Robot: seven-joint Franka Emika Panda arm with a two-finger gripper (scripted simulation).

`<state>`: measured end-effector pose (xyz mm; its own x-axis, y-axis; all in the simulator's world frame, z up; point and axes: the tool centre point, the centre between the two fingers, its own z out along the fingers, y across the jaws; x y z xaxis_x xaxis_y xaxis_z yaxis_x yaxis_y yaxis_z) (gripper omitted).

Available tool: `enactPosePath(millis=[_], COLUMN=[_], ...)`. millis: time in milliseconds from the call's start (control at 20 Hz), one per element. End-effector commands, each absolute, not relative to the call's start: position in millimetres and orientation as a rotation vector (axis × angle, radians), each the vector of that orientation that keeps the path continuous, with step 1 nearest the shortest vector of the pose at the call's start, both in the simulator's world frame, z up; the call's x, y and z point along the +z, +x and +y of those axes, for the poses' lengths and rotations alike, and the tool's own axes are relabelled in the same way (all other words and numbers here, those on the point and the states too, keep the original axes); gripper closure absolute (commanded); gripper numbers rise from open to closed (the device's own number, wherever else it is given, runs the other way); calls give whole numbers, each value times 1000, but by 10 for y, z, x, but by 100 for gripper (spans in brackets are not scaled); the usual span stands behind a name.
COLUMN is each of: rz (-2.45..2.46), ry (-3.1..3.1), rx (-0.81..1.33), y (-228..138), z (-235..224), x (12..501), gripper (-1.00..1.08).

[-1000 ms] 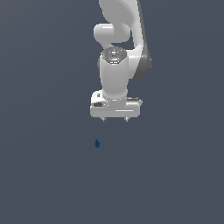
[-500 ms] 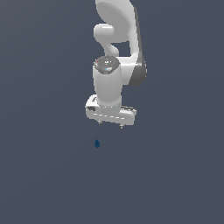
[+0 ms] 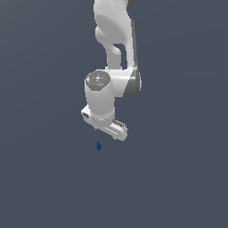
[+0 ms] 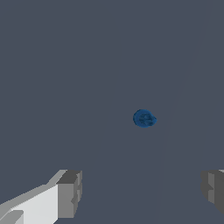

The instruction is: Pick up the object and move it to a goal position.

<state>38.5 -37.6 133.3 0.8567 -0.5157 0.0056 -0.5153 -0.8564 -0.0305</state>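
The object is a tiny dark blue teardrop-shaped blob (image 3: 98, 146) lying on the flat grey surface. It also shows in the wrist view (image 4: 144, 118), apart from both fingers. My white gripper (image 3: 105, 131) hangs above the blob, slightly toward the exterior view's right, and does not touch it. In the wrist view the two grey fingertips (image 4: 70, 194) stand wide apart with nothing between them, so the gripper (image 4: 142, 192) is open and empty.
The white arm (image 3: 113, 53) rises from the gripper to the top of the exterior view. The plain dark grey surface (image 3: 44, 178) fills the remainder of both views.
The gripper has come down and shifted toward the exterior view's left, closer to the blue blob, and its hand has turned. The blob has not moved.
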Motion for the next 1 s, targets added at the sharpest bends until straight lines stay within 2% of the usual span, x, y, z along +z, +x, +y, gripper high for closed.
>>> enactPosePath(millis=[0,450,950], rz=[958,1298,1439], ry=[-2967,-2852,-2792], rx=[-15,-3,0], y=[422,514,547], z=[-461,-703,-807], x=[1253,1025,927], gripper=[-92,-92,-92])
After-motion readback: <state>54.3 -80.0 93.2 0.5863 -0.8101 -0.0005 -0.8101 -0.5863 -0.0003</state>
